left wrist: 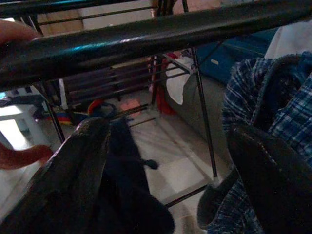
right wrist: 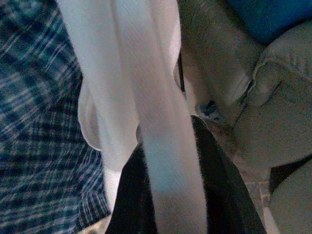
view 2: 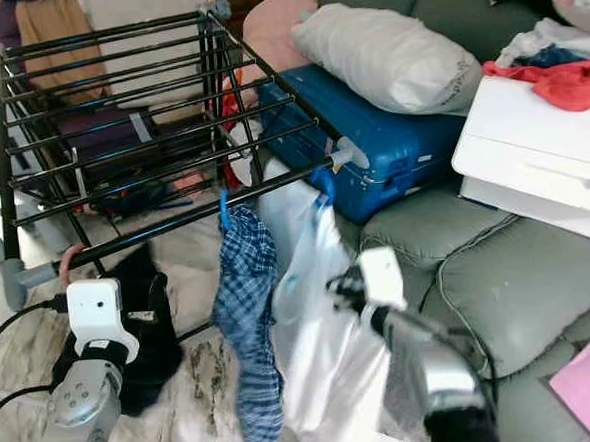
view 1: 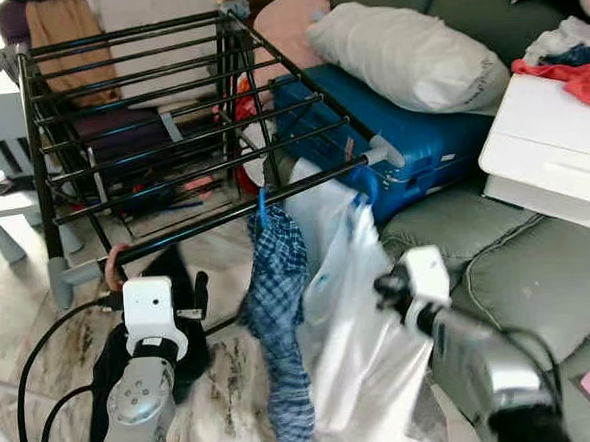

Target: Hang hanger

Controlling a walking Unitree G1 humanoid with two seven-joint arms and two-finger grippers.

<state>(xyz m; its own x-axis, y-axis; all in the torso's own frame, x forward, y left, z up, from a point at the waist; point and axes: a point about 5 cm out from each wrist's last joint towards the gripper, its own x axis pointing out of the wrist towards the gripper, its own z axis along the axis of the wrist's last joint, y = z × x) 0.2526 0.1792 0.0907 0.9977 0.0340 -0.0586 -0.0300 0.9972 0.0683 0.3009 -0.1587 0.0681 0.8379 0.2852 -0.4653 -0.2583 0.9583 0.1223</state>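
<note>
1. My left gripper [left wrist: 165, 161], fingers spread wide and empty, sits lower left under the black drying rack [view 1: 169, 118].
2. My right gripper [right wrist: 168, 161] pinches the white garment [view 1: 358, 347]; its blue hanger [view 1: 366, 184] hooks the front rail, centre frame.
3. Plaid shirt [view 1: 279, 312] hangs beside it.
4. Marble floor [view 1: 225, 386] below; green sofa [view 1: 538, 266] with blue suitcase [view 1: 410, 139] at right.

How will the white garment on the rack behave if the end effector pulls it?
The white garment hangs in long soft folds, so it is probably floppy and light. It would likely swing from the front rail rather than resist, and could brush the plaid garment beside it.
</note>
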